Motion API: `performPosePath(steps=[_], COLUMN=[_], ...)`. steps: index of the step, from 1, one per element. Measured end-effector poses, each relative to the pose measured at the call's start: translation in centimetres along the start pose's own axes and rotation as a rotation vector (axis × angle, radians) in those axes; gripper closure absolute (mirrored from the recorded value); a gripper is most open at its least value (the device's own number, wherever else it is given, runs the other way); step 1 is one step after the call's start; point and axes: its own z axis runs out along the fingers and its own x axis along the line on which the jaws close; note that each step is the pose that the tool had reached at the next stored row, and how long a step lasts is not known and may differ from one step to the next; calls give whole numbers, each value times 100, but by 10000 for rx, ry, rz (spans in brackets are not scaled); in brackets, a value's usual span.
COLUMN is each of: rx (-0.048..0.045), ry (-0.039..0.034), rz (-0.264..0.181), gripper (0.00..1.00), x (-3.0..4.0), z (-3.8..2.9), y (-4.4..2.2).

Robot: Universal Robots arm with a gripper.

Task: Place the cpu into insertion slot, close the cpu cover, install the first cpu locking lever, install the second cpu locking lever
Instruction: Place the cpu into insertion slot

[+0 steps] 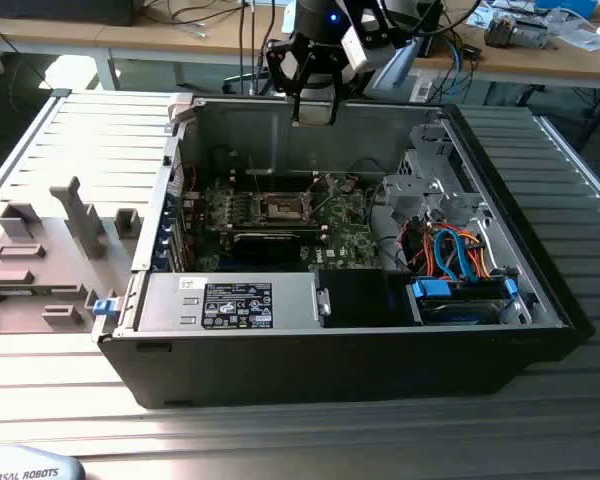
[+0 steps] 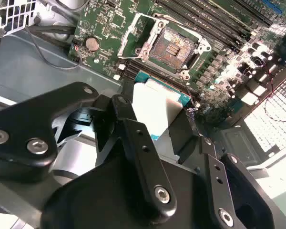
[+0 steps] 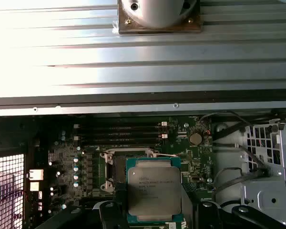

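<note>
While it is clamped by two opposite edges between the jaws of the gripper, the cpu is seen as a flat silver-grey square on a green board. Beyond the gripper, the insertion slot is seen uncovered, its cpu cover swung open.

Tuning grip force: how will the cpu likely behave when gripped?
The cpu looks like a thin, flat plate: probably stiff and light. Its smooth metal top may be slippery. The thin green edge looks easily damaged if squeezed hard.
</note>
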Motion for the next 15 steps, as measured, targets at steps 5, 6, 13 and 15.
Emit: performPosePath(steps=[5, 6, 13, 15], rx=[1, 0, 0, 0], ry=[1, 0, 0, 0], rz=[0, 0, 0, -1], gripper=[46, 46, 46, 46], x=[0, 0, -1, 0], z=[11, 14, 31, 35], y=[-1, -1, -3, -3])
